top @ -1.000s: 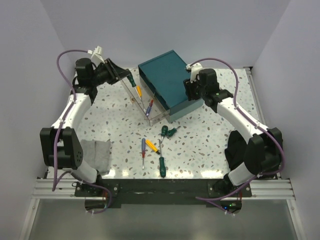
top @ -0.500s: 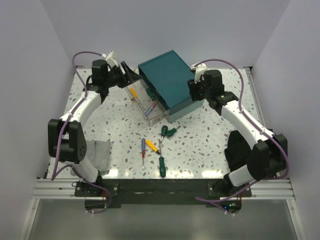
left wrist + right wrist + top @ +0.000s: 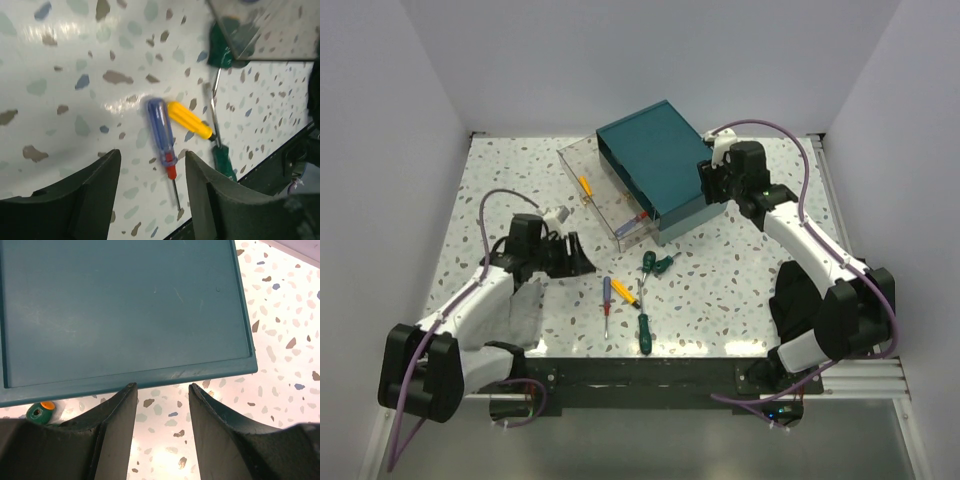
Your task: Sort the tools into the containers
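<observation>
The teal box [image 3: 655, 165] stands at the back, with a clear drawer [image 3: 605, 195] pulled out to its left holding screwdrivers. Loose on the table are a blue-handled screwdriver [image 3: 606, 297], a yellow-handled one [image 3: 624, 291] and three green-handled ones [image 3: 647, 262] [image 3: 663, 265] [image 3: 643, 333]. My left gripper [image 3: 582, 262] is open and empty, low over the table left of them; its wrist view shows the blue screwdriver [image 3: 161, 130] and the yellow one [image 3: 187, 118] ahead of its fingers [image 3: 220, 200]. My right gripper [image 3: 705, 183] is open at the box's right edge [image 3: 125, 310], tips at its rim.
A grey folded cloth [image 3: 520, 310] lies at the near left, under the left arm. A green and orange screwdriver end [image 3: 41, 412] shows beside the box in the right wrist view. The table's front rail [image 3: 640, 370] runs along the near edge.
My left arm has swung from the back by the drawer down to the near left, next to the loose screwdrivers. The drawer now stands free. The right gripper has barely moved.
</observation>
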{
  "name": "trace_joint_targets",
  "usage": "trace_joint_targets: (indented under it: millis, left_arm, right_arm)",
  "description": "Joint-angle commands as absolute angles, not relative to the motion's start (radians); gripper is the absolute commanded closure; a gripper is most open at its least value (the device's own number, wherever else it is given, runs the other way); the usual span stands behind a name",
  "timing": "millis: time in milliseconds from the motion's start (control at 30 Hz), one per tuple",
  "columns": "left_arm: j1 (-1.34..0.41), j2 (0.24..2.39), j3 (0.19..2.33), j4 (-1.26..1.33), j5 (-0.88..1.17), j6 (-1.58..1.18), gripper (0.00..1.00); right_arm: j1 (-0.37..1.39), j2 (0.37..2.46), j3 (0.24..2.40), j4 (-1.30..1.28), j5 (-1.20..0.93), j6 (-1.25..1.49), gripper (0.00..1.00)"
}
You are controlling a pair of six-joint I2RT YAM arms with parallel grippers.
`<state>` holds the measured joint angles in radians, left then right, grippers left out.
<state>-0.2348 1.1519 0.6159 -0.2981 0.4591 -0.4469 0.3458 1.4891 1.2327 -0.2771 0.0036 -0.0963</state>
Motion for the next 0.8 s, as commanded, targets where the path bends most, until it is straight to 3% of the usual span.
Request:
trace_joint_targets:
  millis: [0,667,767]
  left_arm:
    - [-0.25,1.114,0.549,-0.272,0.462,-0.413,0.43]
    - [-0.515,1.357,0.62,-0.219,0.276,-0.489,0.49]
    - [-0.545,1.419,0.652,-0.284,0.168,-0.517,0.49]
  right_arm:
    - [0.344,1.474,1.229,-0.253,-0.02,-0.074,0.5]
    - [0.301,1.419,1.174,-0.262,-0.011,-0.089,0.5]
    - [0.284,1.411,1.155,-0.259,-0.012,-0.086,0.5]
